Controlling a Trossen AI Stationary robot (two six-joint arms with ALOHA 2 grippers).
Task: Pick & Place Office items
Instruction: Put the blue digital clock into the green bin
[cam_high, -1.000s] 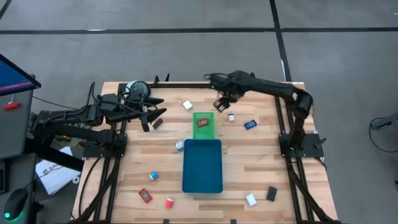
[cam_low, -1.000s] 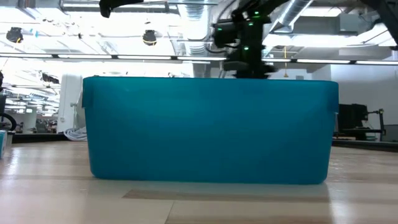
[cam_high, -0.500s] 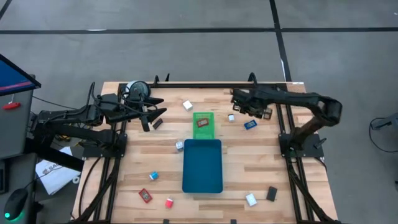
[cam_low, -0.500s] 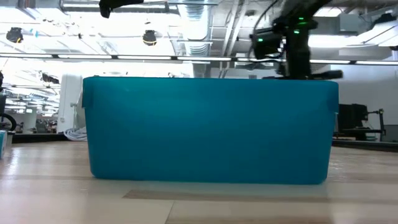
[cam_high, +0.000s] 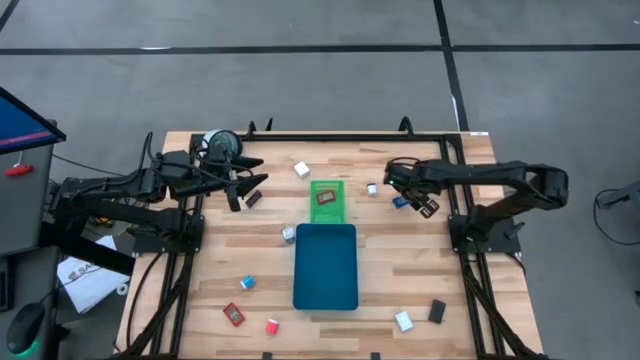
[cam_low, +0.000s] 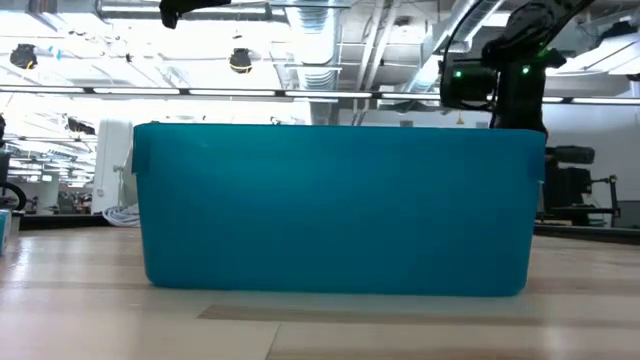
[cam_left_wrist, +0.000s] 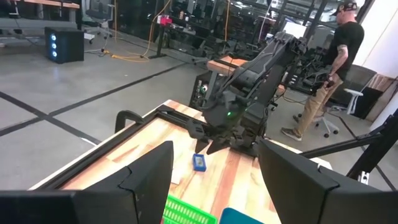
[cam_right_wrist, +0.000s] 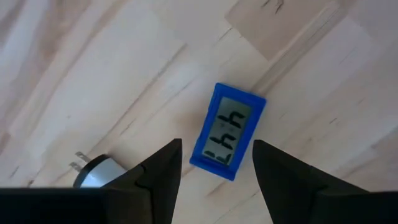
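Right gripper (cam_high: 400, 196) has swung from green tray (cam_high: 327, 201) — hovering above blue item (cam_right_wrist: 226, 131), fingers apart, empty.

The blue clock (cam_right_wrist: 227, 131) has a grey screen showing dark digits. They look like "44", seen sideways.

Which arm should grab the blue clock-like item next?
Probably the right: its claw hangs open directly over the blue item, fingers either side. The left claw waits across the table.
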